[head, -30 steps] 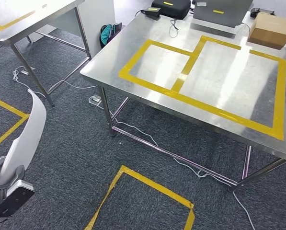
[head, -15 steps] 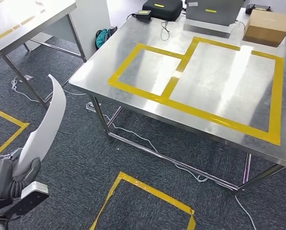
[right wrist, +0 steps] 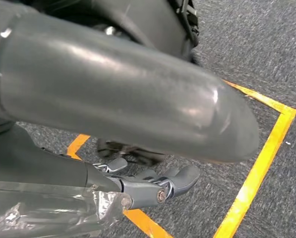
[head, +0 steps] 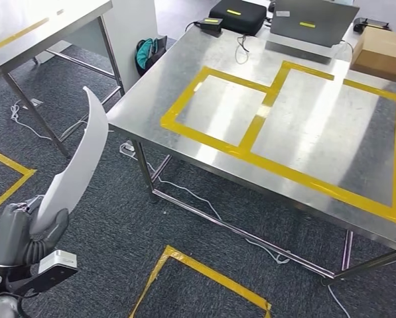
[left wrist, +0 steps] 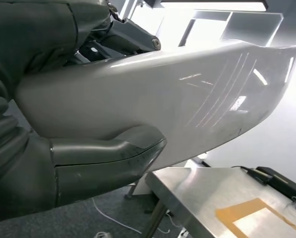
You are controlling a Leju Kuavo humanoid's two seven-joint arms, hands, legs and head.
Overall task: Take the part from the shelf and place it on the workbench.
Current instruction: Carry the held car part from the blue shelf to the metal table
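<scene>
Part (head: 78, 169), white curved panel, gripped at lower end by left hand (head: 28, 235); right hand (right wrist: 153, 186) prob. empty, fingers apart.

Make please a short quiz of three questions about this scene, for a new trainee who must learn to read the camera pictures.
1. True or false: the white curved part already lies on the steel workbench.
2. Which hand holds the part? A) left hand B) right hand C) both hands
3. Fill in: the tape marking rectangles on the workbench is ____ in colour.

Key:
1. False; the left hand holds it above the carpet, beside the workbench.
2. A; the right hand holds nothing, its fingers spread over the floor.
3. yellow
</scene>
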